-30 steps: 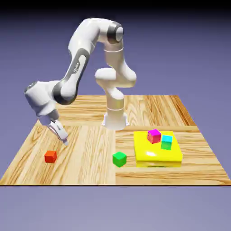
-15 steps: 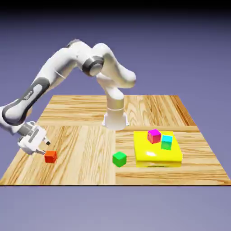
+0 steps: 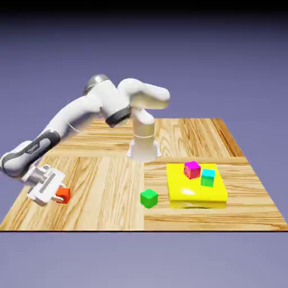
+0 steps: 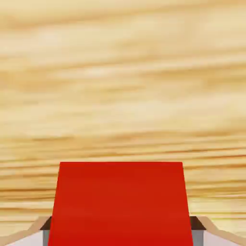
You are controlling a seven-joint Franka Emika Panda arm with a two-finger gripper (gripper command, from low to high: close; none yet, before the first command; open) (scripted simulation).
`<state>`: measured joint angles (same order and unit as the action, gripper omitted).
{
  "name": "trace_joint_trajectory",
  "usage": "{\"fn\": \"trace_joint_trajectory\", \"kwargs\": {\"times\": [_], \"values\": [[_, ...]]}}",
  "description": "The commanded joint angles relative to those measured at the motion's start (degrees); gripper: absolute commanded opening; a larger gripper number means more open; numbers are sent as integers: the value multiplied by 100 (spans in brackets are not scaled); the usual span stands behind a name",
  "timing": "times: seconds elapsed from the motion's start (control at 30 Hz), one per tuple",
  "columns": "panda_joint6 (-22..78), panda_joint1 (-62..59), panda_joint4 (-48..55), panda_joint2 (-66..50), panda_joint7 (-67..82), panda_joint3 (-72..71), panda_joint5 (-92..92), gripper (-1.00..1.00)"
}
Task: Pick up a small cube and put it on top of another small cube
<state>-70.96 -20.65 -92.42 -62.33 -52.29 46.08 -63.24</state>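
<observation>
White arm: I have the smooth white robot arm with dark grey joint bands (image 3: pixel 104 104) bent down toward the exterior view's left, its hand low and tilted over the wooden tabletop.
Gripper: my white two-finger gripper (image 3: pixel 63 194) is closed on the red-orange cube, one fingertip against each of two opposite sides; the hand view shows me the grip squarely.
Red-orange cube: the small plain red-orange cube (image 3: pixel 66 196) sits between the fingers near the exterior view's left edge of the table, low at the wood. I can't tell whether its underside touches the surface. In the hand view its flat red face fills the bottom middle, with pale wood grain beyond.
Table: the light, streaky wooden tabletop (image 3: pixel 107 197) runs beneath everything, its near edge dark.
Arm base: the white base (image 3: pixel 143 149) stands upright toward the far side, farther right than the gripper.
Green cube: I see the small bright green cube (image 3: pixel 149 198) on the wood, well apart from my grip and just beside the yellow block.
Yellow block: the broad, low, glossy yellow block (image 3: pixel 194 196) lies flat on the table.
Magenta cube: the small magenta cube (image 3: pixel 192 170) rests on top of the yellow block.
Cyan cube: the small cyan cube (image 3: pixel 207 178) is up there too, just right of the magenta one and slightly nearer the camera.
</observation>
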Motion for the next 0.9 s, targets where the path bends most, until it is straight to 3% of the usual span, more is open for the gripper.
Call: {"fn": "trace_joint_trajectory", "kwargs": {"times": [0.0,0.1,0.57,0.77,0.8,0.87], "values": [[-55,-208,81,154,-94,-182,214,-100],[-238,-631,201,627,-335,-739,834,-100],[-1497,1841,-1915,3071,-397,-3647,3914,-100],[-2356,2042,-2699,3008,-218,-3815,3761,-100],[-2356,2042,-2699,3008,-218,-3815,3761,100],[-2124,1997,-2491,3036,-268,-3782,3817,100]]}}
